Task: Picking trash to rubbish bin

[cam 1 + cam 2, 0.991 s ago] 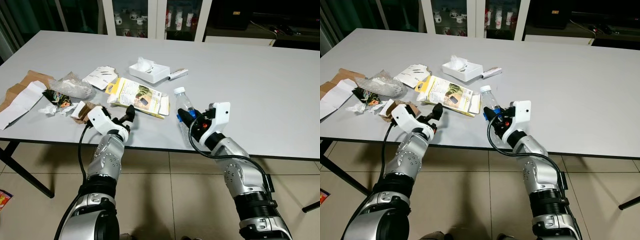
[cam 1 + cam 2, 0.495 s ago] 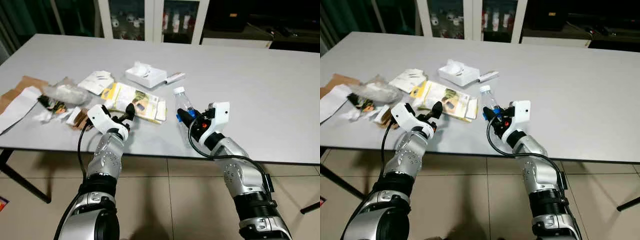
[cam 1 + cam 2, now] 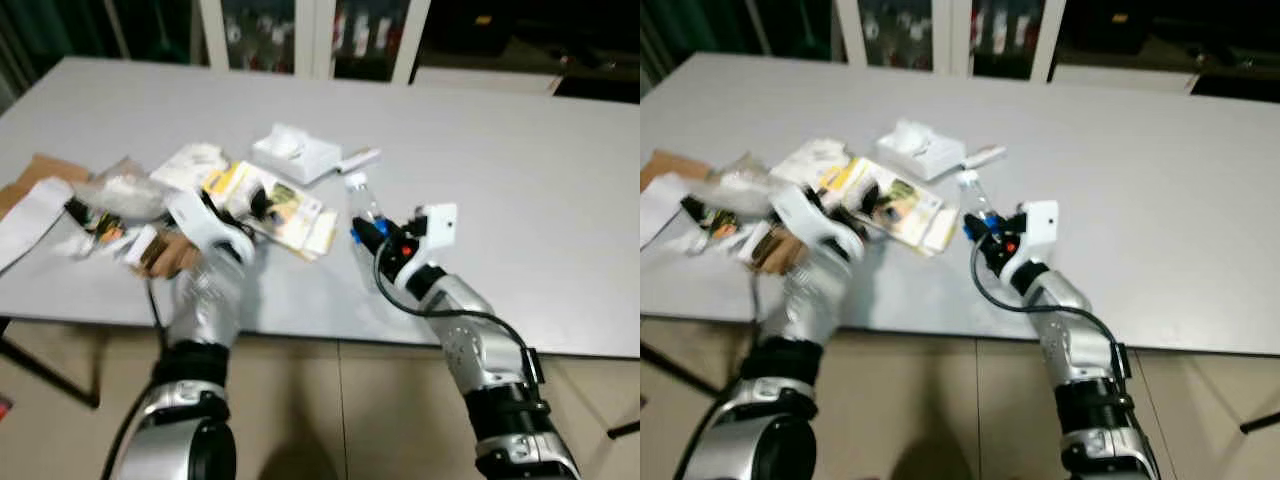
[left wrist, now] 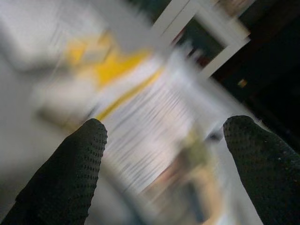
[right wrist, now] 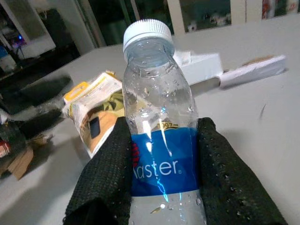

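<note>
A clear plastic bottle (image 3: 361,203) with a white cap and blue label stands upright near the table's front edge, and my right gripper (image 3: 372,236) is shut on it around the label. The right wrist view has the bottle (image 5: 161,140) between both black fingers (image 5: 105,180). My left gripper (image 3: 257,200) is blurred and hovers over a yellow and white packet (image 3: 285,205) lying flat left of the bottle. In the left wrist view its fingers (image 4: 77,159) stand wide apart with the packet (image 4: 126,93) beyond them and nothing between.
A white box (image 3: 296,152) with tissue and a white tube (image 3: 358,158) lie behind the packet. To the left lie a white packet (image 3: 190,160), a crumpled plastic bag (image 3: 122,192), brown cardboard (image 3: 40,172) and a small brown carton (image 3: 160,250). The grey table (image 3: 530,180) is bare on the right.
My left arm has swung up and forward, so its gripper now hovers over the yellow packet. The right gripper keeps hold of the bottle. The camera has shifted a little.
</note>
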### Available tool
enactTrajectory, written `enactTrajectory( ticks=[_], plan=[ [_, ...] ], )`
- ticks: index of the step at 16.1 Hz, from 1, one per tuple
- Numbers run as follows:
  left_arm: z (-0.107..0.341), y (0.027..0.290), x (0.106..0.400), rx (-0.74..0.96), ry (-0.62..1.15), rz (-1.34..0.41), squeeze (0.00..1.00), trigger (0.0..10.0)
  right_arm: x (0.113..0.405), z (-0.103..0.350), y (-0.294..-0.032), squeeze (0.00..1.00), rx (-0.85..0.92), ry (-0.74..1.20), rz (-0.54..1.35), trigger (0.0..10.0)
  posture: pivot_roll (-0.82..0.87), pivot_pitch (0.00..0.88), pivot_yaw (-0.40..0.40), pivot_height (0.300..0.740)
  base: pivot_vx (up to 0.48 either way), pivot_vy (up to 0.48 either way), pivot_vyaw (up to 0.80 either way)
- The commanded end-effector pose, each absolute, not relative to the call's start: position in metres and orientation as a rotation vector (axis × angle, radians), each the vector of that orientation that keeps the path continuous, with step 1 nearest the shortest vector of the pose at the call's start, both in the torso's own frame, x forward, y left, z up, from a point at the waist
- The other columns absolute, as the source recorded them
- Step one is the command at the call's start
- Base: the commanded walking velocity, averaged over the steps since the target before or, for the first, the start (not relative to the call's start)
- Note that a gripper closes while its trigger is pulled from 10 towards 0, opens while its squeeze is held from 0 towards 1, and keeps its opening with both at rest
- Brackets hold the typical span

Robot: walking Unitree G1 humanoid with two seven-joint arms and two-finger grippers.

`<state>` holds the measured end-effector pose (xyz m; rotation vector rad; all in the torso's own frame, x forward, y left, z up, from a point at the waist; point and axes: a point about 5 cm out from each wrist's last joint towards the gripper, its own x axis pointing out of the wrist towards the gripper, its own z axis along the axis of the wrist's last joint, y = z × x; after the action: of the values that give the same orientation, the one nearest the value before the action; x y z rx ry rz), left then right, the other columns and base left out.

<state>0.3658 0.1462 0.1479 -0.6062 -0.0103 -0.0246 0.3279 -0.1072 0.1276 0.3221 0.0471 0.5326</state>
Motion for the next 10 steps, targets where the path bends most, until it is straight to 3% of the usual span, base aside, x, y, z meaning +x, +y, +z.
enactTrajectory(
  ticks=[1, 6, 10],
  plan=[
    [0.16, 0.132, 0.365, -0.565, -0.036, -0.106, 0.0, 10.0, 0.329, 0.131, -0.113, 0.0, 0.314, 0.031, 0.519, 10.0, 0.03, 0.038, -0.021, 0.74, 0.0, 0.0, 0.0],
    [0.194, 0.125, 0.359, -0.466, -0.143, -0.183, 0.0, 10.0, 0.328, 0.129, -0.112, 0.0, 0.318, 0.036, 0.52, 10.0, 0.03, 0.037, -0.021, 0.74, 0.0, 0.0, 0.0],
    [0.193, 0.148, 0.367, -0.391, -0.138, -0.098, 0.0, 10.0, 0.328, 0.128, -0.112, 0.0, 0.318, 0.038, 0.517, 10.0, 0.03, 0.037, -0.02, 0.74, 0.0, 0.0, 0.0]
  ],
)
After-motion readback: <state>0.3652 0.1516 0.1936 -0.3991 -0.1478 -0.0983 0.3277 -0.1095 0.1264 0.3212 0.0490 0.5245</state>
